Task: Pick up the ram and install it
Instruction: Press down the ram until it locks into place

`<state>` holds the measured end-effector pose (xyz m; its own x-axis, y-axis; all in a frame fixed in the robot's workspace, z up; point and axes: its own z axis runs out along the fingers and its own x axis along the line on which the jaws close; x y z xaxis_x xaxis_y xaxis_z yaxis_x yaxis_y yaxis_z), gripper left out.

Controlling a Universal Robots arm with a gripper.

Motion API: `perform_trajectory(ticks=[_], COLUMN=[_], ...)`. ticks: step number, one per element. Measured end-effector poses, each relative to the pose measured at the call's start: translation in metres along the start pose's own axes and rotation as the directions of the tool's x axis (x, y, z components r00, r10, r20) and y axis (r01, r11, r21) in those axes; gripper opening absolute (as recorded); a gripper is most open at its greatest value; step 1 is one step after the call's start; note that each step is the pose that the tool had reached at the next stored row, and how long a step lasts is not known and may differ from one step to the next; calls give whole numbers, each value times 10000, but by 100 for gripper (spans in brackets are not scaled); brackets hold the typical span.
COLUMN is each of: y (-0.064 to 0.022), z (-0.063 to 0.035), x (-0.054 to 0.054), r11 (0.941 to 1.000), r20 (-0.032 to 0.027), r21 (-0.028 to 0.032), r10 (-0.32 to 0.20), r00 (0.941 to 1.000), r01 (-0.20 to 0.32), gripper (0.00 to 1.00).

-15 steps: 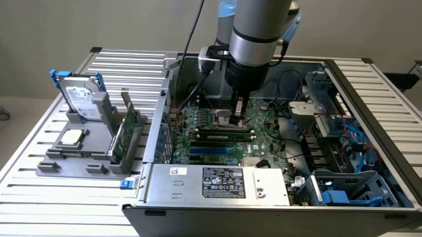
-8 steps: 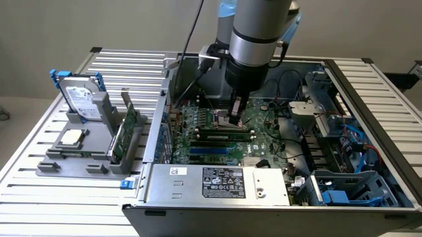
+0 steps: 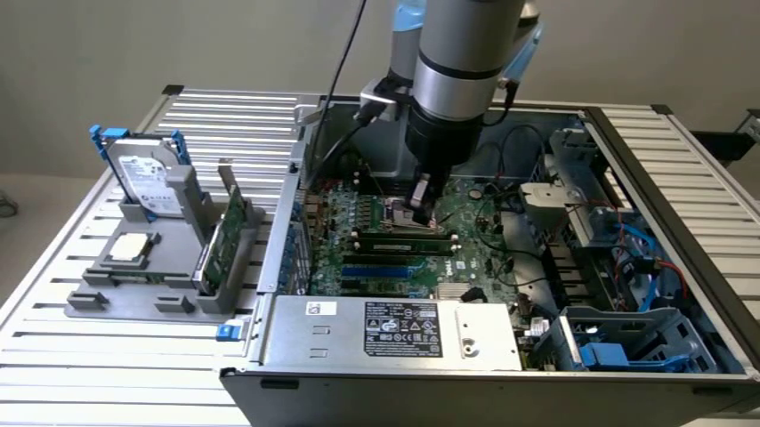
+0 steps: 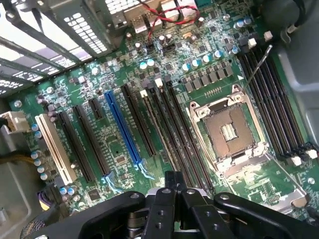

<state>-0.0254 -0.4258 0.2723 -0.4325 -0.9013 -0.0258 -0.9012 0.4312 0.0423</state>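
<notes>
A silver slatted metal table [image 3: 238, 116] carries everything. On it lies an open dark grey computer case [image 3: 665, 178], side panel off, taking up the exterior view's right half. The grey and silver robot arm [image 3: 457, 62] comes straight down into the case from above.

Across the case floor spreads the green motherboard [image 3: 475, 253] [image 4: 119, 149], crowded with long black slots, one bright blue slot [image 3: 380, 267] [image 4: 122, 127] and a white one beside it. At the near edge of the case sits a silver boxy power supply with a black label [image 3: 392, 329]. Blue plastic drive cages and loose cables fill the exterior view's right end.

On the table, at the exterior view's left and well apart from the arm, is a grey plastic fixture [image 3: 131, 302]. A silver hard drive in a blue bracket [image 3: 149, 182] stands upright in it, a broad green expansion card [image 3: 231, 231] stands on edge just beside that, and a small square silver processor chip [image 3: 128, 249] lies flat in front.

The square metal processor socket [image 3: 398, 213] [image 4: 229, 129] is open, between two groups of black memory slots.

The ram [image 3: 404, 237], a long thin green stick, stands on edge in one of the black slots next to the socket, directly under the arm.

The black gripper [image 3: 421, 213] [image 4: 172, 179] hangs right above the ram's middle. Its two fingers are drawn together at the tips; they do not pinch the ram.
</notes>
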Motion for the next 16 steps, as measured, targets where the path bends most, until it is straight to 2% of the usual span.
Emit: perform_trajectory(ticks=[4,8,12,16], y=[0,0,-1,-1], z=[5,10,15,20], x=[0,0,0,1], r11=[9977,9905,9789,9621], r20=[30,60,92,125], r21=[16,31,44,55], r10=[681,1372,2044,2725], r00=[9977,9905,9789,9621], r01=[-681,-1373,-2044,-2726], gripper=[11,11,11,11])
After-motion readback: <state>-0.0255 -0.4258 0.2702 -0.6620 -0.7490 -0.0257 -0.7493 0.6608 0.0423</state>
